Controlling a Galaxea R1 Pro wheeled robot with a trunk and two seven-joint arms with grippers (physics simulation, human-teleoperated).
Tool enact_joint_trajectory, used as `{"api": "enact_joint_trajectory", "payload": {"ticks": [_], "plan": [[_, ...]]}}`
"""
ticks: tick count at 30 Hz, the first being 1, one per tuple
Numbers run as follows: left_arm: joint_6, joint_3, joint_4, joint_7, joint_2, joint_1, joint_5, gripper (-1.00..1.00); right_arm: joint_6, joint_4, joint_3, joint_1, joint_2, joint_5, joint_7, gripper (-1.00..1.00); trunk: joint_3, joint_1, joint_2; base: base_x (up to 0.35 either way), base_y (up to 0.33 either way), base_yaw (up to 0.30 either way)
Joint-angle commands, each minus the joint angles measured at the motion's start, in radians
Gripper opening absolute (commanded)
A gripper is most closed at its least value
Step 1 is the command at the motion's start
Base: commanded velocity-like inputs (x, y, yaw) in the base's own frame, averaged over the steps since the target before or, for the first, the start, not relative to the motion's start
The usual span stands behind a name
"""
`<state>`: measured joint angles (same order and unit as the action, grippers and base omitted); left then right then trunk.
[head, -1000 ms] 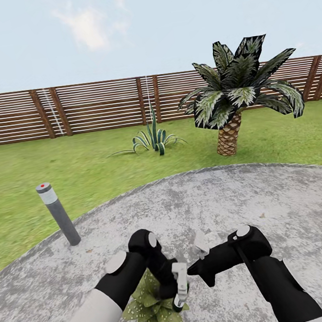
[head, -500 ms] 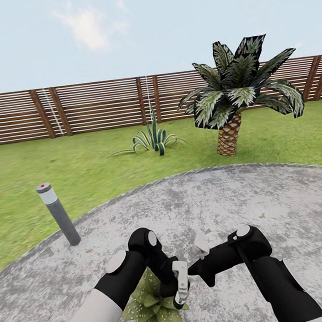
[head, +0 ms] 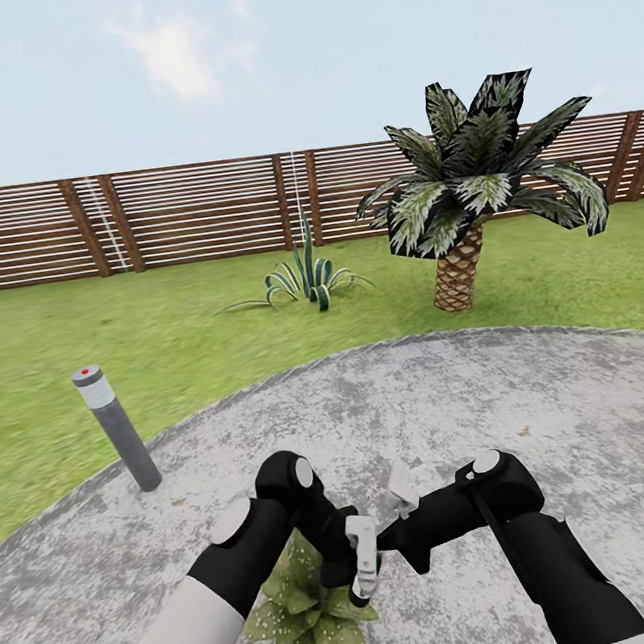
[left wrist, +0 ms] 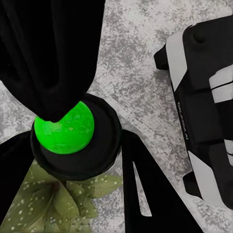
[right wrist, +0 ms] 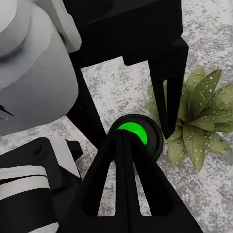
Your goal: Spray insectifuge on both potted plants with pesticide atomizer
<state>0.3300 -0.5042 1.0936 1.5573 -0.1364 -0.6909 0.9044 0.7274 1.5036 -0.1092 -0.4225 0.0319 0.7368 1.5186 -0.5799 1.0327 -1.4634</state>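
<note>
No legible text, label, brand, number or sign appeared. A faint line of lettering ran along the black arm housing [left wrist: 206,104], too small to read.

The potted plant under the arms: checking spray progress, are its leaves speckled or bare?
Speckled: whitish insectifuge specks dot the potted plant leaves in both wrist views; full coverage cannot be told.

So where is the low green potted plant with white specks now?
In the head view, the speckled green potted plant sits on the grey paved patio, low and left of centre, partly beneath the left gripper.
</note>
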Motion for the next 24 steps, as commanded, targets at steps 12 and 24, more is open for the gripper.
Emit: {"api": "enact_joint_trajectory", "payload": {"ticks": [12,24], "plan": [[0.011,0.000,0.006,0.006,0.000,-0.001,0.005,-1.00,0.010,0.001,0.000,-0.001,0.000,0.009,0.008,-1.00,-0.001,0.000,-0.001,0.000,0.000,0.000],[0.011,0.007,0.003,0.006,0.001,0.000,0.007,-1.00,0.010,0.001,0.000,-0.001,0.000,0.009,0.009,-1.00,-0.001,0.000,-0.001,0.000,0.000,0.000]]}}
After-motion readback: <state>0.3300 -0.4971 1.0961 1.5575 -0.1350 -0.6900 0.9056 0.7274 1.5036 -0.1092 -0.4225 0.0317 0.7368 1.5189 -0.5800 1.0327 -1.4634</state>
